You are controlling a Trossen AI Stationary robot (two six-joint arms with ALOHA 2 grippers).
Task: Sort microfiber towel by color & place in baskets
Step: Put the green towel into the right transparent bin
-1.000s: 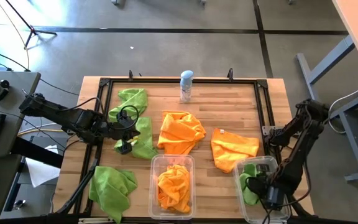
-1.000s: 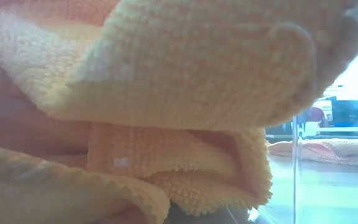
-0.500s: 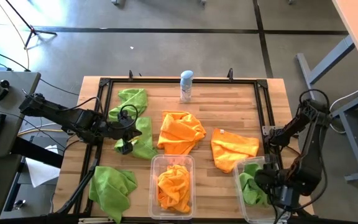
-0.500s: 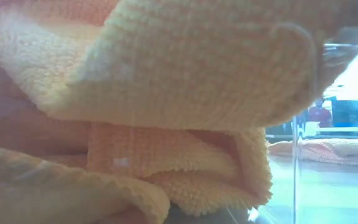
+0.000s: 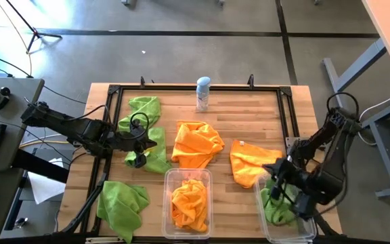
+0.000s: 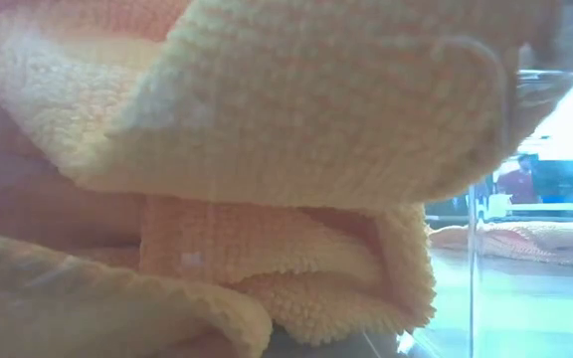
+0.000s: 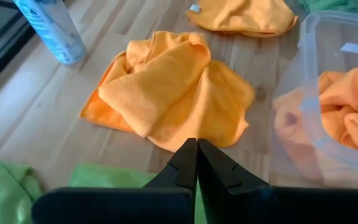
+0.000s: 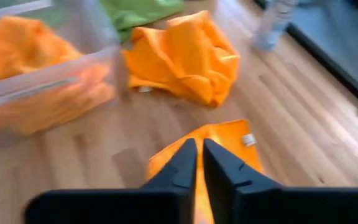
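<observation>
Two clear baskets stand at the near edge. The middle basket (image 5: 167,203) holds an orange towel (image 5: 189,203); the right basket (image 5: 306,230) holds a green towel (image 5: 275,205). Two orange towels (image 5: 196,144) (image 5: 252,164) and three green towels (image 5: 144,108) (image 5: 154,150) (image 5: 122,202) lie on the table. My left gripper (image 5: 135,161) (image 7: 197,163) hangs shut over the near left edge of the middle green towel, pointing at the orange towel (image 7: 173,87). My right gripper (image 5: 273,171) (image 8: 197,158) is shut and empty above the right orange towel (image 8: 213,140), beside the right basket.
A white-and-blue spray can (image 5: 203,93) stands at the far middle of the table. A black frame (image 5: 284,115) runs round the wooden top. In the low view, the orange towel (image 6: 267,149) behind the basket's clear wall (image 6: 473,278) fills nearly the whole picture.
My right gripper has come up out of the right basket and gone toward the far edge and the table's middle, turning until it points at the orange towels. The green towel stays behind in that basket, spread wider than before.
</observation>
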